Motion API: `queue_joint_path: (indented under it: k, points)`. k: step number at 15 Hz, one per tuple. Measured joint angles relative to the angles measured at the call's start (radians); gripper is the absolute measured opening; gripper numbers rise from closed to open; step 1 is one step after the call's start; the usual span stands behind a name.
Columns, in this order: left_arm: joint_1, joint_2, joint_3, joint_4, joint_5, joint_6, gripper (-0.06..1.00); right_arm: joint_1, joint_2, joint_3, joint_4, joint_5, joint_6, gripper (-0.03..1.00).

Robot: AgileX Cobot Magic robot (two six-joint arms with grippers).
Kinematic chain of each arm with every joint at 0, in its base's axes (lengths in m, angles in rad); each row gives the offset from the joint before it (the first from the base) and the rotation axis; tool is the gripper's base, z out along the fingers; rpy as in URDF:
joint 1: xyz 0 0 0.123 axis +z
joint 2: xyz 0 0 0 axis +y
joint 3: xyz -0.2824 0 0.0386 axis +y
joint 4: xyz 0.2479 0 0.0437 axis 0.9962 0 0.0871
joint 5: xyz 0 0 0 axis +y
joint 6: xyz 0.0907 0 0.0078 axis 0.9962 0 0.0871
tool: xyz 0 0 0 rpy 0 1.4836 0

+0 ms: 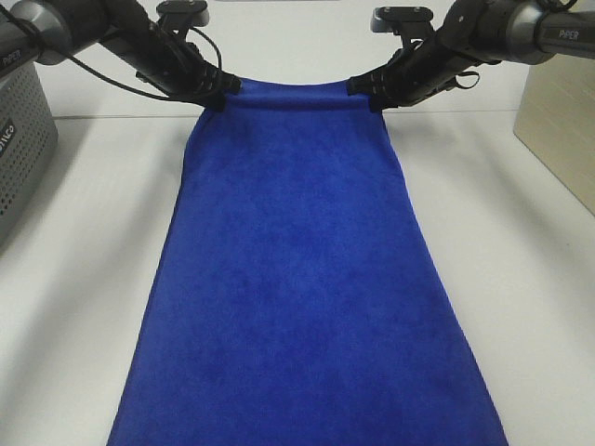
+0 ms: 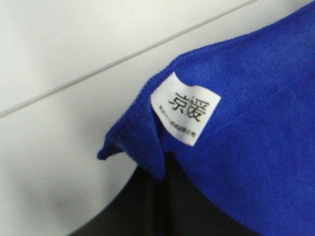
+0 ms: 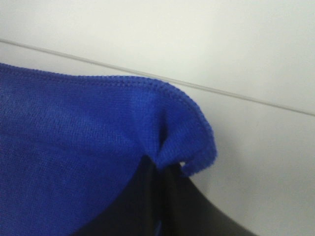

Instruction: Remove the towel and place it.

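The towel is a long royal-blue plush cloth running from the far middle of the white table down past the near edge of the exterior high view. Its far short edge is lifted and stretched between both grippers. My left gripper is shut on the far left corner, and my right gripper is shut on the far right corner. In the left wrist view the towel bunches at the black jaws, with a small white tag showing printed characters. The right wrist view shows the pinched towel corner folded over the jaws.
A grey perforated box stands at the left edge of the table. A beige box stands at the right edge. White tabletop lies bare on both sides of the cloth.
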Motion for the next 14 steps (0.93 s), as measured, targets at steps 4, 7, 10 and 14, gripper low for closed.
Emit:
queue_joint_path:
  k: [4,7,10,14]
  points:
    - [-0.003,0.0,0.0,0.002,-0.113,0.024,0.01,0.0,0.0,0.0,0.0,-0.066,-0.014,0.03]
    - [-0.003,0.0,0.0,0.007,-0.156,0.044,0.01,0.0,0.0,0.0,0.0,-0.095,-0.024,0.03]
    - [-0.003,0.003,0.0,0.008,-0.161,0.07,0.01,0.0,0.001,0.0,0.002,-0.111,-0.026,0.03]
    - [-0.003,0.034,0.0,0.008,-0.185,0.074,0.01,0.0,0.009,0.0,0.003,-0.122,-0.026,0.03]
